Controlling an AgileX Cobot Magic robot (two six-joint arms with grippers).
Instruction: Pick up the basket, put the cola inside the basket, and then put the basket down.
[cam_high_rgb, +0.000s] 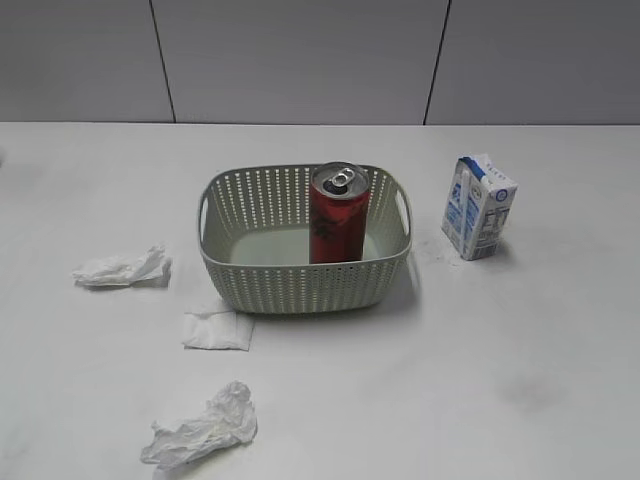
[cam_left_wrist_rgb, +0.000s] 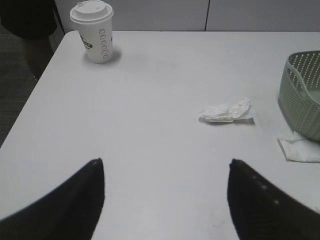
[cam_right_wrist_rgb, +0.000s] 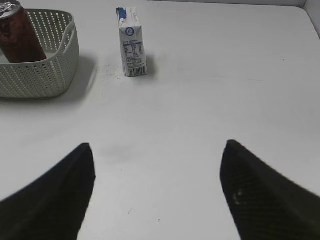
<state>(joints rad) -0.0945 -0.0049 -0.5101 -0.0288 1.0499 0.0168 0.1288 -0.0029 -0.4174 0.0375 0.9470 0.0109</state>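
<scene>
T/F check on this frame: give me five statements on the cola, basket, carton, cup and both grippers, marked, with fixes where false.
1. The cola stands upright inside the basket. True.
2. The carton is also in the basket. False: it stands on the table, apart from the basket, to its right in the exterior view.
3. The left gripper is shut on a tissue. False: it is open over bare table and holds nothing.
4. The right gripper is open and holds nothing. True.
5. The lidded paper cup lies tipped over. False: it stands upright near the table's far corner in the left wrist view.
</scene>
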